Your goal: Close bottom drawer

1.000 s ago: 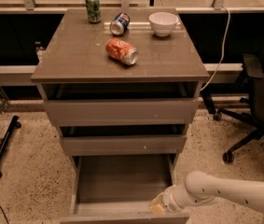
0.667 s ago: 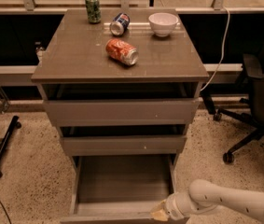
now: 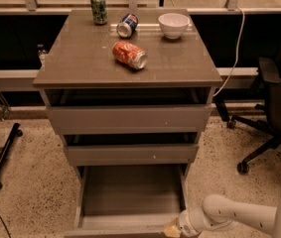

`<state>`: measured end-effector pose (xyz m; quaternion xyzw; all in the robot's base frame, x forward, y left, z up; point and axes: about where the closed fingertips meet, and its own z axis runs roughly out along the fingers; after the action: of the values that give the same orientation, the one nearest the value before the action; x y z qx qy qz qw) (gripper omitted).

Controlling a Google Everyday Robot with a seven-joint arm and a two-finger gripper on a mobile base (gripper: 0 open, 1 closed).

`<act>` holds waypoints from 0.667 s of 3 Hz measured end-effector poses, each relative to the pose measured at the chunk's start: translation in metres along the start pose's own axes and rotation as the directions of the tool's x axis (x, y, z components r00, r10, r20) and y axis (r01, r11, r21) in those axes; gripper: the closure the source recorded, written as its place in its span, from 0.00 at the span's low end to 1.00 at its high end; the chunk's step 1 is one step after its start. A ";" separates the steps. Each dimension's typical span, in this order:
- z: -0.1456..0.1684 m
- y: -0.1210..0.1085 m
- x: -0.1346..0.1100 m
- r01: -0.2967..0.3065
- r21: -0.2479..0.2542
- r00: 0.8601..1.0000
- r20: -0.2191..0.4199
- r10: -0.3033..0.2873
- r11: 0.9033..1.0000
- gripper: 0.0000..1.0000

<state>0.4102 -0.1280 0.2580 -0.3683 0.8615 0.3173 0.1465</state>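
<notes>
The bottom drawer [image 3: 130, 190] is the lowest of three taupe-grey drawers and stands pulled far out, its smooth grey inside bare. Its front panel [image 3: 115, 232] lies at the bottom edge of the camera view. My gripper [image 3: 172, 230] comes in from the lower right on a white arm [image 3: 239, 214]. It sits at the right end of the drawer's front panel, at the very bottom of the view.
The middle drawer [image 3: 130, 153] and top drawer [image 3: 127, 118] stand slightly out. On the cabinet top lie an orange can [image 3: 129, 55], a blue can [image 3: 127, 25], a green can [image 3: 99, 8] and a white bowl [image 3: 174, 25]. An office chair [image 3: 274, 118] stands right, a black stand leg [image 3: 3, 155] left.
My gripper has moved down and towards the camera, from beside the drawer's right wall to the right end of its front panel. The drawer stays equally far out.
</notes>
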 end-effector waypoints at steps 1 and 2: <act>0.012 -0.008 0.015 -0.043 0.035 0.999 -0.025 0.044 0.998 1.00; 0.022 -0.016 0.030 -0.083 0.054 0.996 -0.030 0.084 0.995 1.00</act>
<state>0.4019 -0.1386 0.2194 -0.3330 0.8865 0.2944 0.1287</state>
